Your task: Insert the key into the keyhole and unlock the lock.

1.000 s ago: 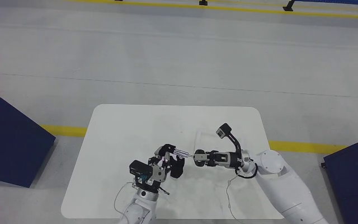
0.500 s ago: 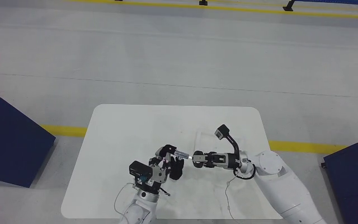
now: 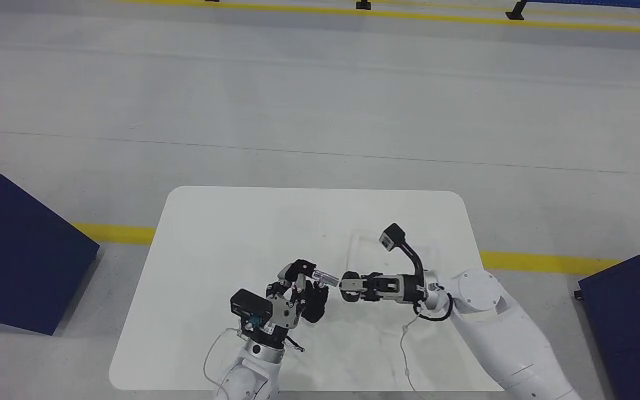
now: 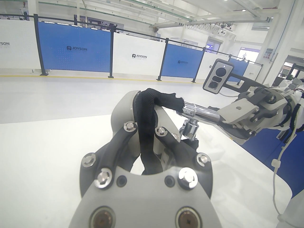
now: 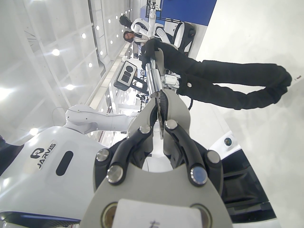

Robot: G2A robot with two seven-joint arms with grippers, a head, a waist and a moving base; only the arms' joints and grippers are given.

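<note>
Table (image 3: pixel 200 250) white, both arms meeting above its near middle. Left gripper (image 3: pixel 306 286), fingers bare grey, clamped on the black cloth sleeve of the chrome lock (image 4: pixel 201 113), which is held off the surface. Right gripper (image 3: pixel 343 282) sits at the lock's cylinder end, fingers pinched together on the flat key (image 5: pixel 161 119). Key blade meets the cylinder end; depth of entry cannot be told.

A white tabletop with rounded corners (image 3: pixel 250 225) lies in the lower middle of the top view, on a pale grey floor (image 3: pixel 300 90). A yellow floor stripe (image 3: pixel 110 233) passes behind it. One dark blue panel (image 3: pixel 35 260) stands at the left edge, and another dark blue panel (image 3: pixel 615 300) stands at the lower right.
</note>
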